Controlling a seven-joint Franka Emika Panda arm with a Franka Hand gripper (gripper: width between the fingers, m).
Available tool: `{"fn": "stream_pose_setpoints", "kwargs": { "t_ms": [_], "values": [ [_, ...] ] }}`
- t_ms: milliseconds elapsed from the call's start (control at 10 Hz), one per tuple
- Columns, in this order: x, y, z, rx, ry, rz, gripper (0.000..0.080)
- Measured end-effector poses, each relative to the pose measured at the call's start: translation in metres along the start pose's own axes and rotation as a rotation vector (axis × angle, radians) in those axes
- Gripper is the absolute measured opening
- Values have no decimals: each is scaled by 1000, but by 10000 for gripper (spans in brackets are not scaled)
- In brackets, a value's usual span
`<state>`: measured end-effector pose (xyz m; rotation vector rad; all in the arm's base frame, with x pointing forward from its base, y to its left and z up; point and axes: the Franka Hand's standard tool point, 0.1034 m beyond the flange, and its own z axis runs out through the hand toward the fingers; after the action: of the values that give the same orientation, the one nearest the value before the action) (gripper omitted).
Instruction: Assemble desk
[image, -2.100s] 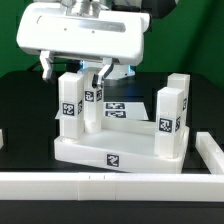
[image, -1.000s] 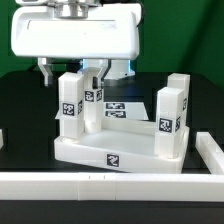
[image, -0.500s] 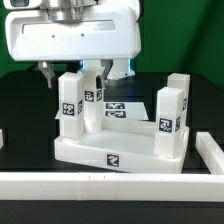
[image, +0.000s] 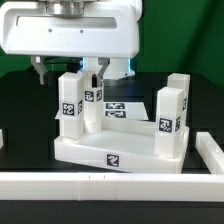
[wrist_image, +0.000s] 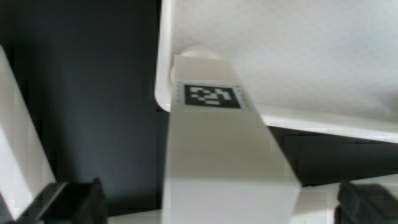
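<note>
The desk slab (image: 110, 152) lies flat with its legs standing upright on it. One tagged leg (image: 70, 104) stands at the exterior view's left, a second (image: 92, 100) is close behind it, and a third (image: 170, 118) is at the right. A fourth leg stands behind the right one. My gripper (image: 70, 72) is open and hangs over the left leg, one finger on each side of its top. In the wrist view that leg (wrist_image: 222, 150) runs up between the dark fingertips (wrist_image: 71, 202), with a gap on each side. The gripper (wrist_image: 222, 204) holds nothing.
The marker board (image: 118, 110) lies on the black table behind the slab. A long white rail (image: 100, 188) runs along the front and turns back at the exterior view's right (image: 212, 152).
The hand has turned in place. The fingers stay open around the left leg's top. The desk parts have not moved.
</note>
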<state>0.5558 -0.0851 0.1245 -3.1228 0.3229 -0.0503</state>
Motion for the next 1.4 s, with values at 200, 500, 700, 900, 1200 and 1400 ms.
{"fn": "stream_pose_setpoints", "kwargs": {
  "t_ms": [200, 500, 700, 900, 1200, 1400],
  "values": [
    [-1, -1, 2, -2, 6, -2, 519],
    [-1, -1, 2, -2, 6, -2, 288],
    [-1, -1, 2, -2, 6, 16, 288],
    [-1, -1, 2, -1, 6, 57, 288],
    [-5, -5, 3, 18, 21, 467, 289],
    [-5, -7, 3, 48, 18, 729, 290]
  ]
}}
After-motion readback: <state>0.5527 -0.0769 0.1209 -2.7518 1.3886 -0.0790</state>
